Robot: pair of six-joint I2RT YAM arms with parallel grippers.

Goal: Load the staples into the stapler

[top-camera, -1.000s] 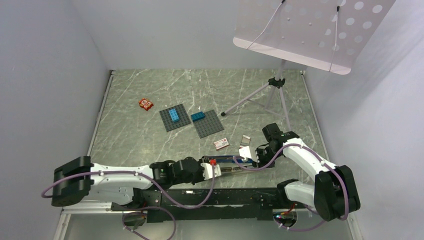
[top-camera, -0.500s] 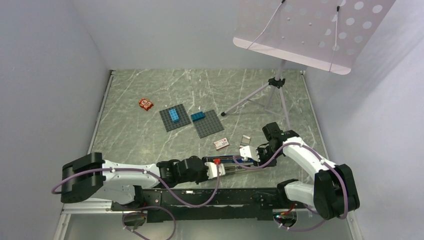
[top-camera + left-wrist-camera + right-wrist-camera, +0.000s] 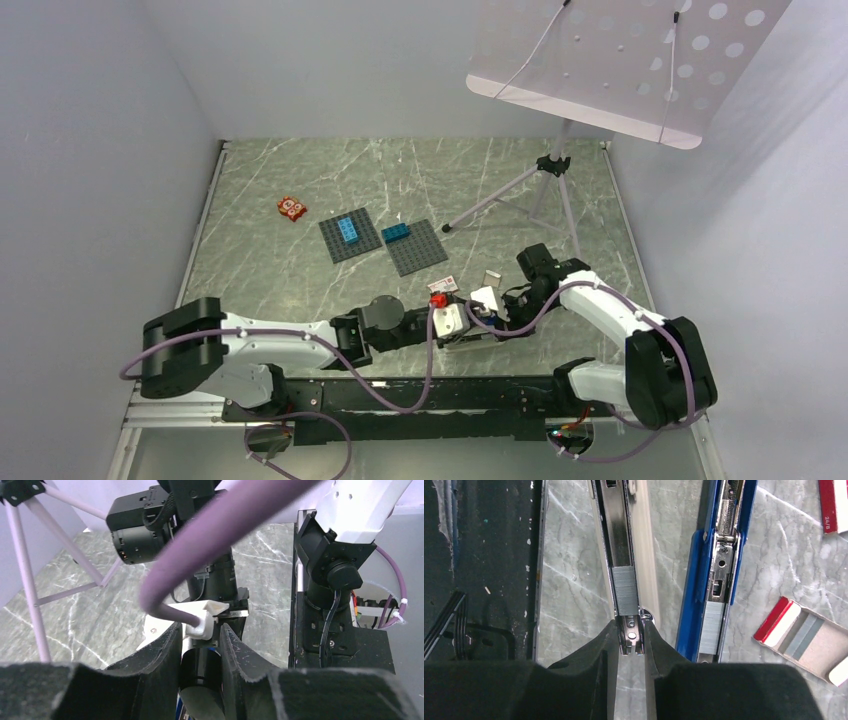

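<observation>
The stapler [image 3: 472, 335] lies open near the table's front edge, between my two grippers. In the right wrist view its metal magazine rail [image 3: 624, 545] holds a strip of staples [image 3: 625, 591], and a second, blue stapler [image 3: 696, 595] lies alongside to the right. My right gripper [image 3: 630, 626] is shut on the rail's front end. My left gripper [image 3: 200, 630] is shut on the front end of the stapler's raised dark top cover [image 3: 201, 672]. The white staple box with red print [image 3: 443, 283] and its greyish tray with a red end [image 3: 804, 640] lie just beyond the stapler.
Two grey baseplates with blue bricks [image 3: 347, 237] [image 3: 415, 245] and an orange-red tile [image 3: 292, 208] lie farther back. A tripod stand [image 3: 540, 190] with a perforated white panel [image 3: 620, 60] stands at the back right. The black base rail [image 3: 420, 395] runs along the near edge.
My left gripper has moved right and its wrist has turned upward, closer to the right gripper. My right gripper has shifted slightly left. The stapler between them looks shorter from above.
</observation>
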